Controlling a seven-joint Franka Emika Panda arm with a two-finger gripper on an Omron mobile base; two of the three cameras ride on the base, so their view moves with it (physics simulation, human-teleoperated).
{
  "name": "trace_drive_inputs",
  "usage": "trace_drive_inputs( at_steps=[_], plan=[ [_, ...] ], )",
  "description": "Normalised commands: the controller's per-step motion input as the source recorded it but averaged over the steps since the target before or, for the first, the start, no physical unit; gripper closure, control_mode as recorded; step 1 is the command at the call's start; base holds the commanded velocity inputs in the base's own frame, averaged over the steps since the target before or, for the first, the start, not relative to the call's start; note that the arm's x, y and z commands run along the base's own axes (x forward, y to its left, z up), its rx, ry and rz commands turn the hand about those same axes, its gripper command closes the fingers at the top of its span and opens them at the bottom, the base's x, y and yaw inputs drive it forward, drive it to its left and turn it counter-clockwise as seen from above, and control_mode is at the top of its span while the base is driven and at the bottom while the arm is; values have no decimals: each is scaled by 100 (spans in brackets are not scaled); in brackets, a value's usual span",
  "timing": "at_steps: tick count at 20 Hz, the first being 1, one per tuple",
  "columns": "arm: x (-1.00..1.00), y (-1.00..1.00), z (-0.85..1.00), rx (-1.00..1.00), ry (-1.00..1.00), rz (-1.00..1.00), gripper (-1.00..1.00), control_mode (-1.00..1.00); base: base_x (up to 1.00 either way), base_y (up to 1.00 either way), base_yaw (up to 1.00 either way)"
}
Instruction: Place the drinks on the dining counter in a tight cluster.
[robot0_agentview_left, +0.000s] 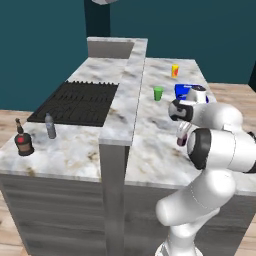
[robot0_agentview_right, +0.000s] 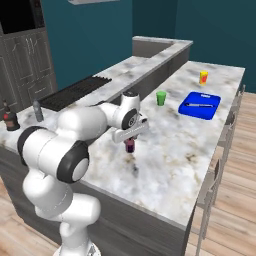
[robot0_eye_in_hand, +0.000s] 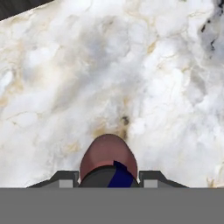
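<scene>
The gripper (robot0_agentview_right: 130, 142) hangs over the dining counter (robot0_agentview_right: 170, 150), its jaws pinching the tiny maroon bottle (robot0_agentview_right: 130, 145) between them; in the hand view the bottle (robot0_eye_in_hand: 108, 159) sits between the two fingertips (robot0_eye_in_hand: 64, 178), its rounded maroon body towards the marble below. Whether its base touches the slab or hangs just above I cannot tell. Judgement: it is gripped from above so that it stays upright for setting down, on open marble with room beside it for two more. From where I stand behind the robot, the green cup (robot0_agentview_right: 161, 98) is beyond the bottle at about 1 o'clock, the blue tray (robot0_agentview_right: 199, 105) at about 2 o'clock with a slim utensil lying on it, and the yellow-orange cup (robot0_agentview_right: 203, 77) furthest, near the far edge. The other two drinks are well apart from this one, across the raised grey ledge (robot0_agentview_left: 124, 107) at about 10 o'clock: the slim water bottle (robot0_agentview_left: 50, 126) and the squat brown bottle (robot0_agentview_left: 23, 140) stand near each other on the stove-side worktop, just in front of the black stove (robot0_agentview_left: 75, 102). Judgement: the cluster is barely begun, since both remain off the dining counter.
</scene>
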Motion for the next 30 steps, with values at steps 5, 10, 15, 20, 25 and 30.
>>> trace_drive_inputs(
  at_steps=[5, 10, 15, 20, 25, 30],
  plan=[
    [3, 5, -19, 0, 0, 2, 100, -100, 0, 0, 0],
    [0, 13, -37, 0, 0, 0, 100, -100, 0, 0, 0],
    [0, 12, -30, 0, -1, 0, 100, -100, 0, 0, 0],
    [1, 4, -24, -1, 0, 0, 100, -100, 0, 0, 0],
    [1, 0, -20, -1, 0, 0, 100, -100, 0, 0, 0],
    [0, 0, -1, 0, 0, 0, 100, -100, 0, 0, 0]
  ],
)
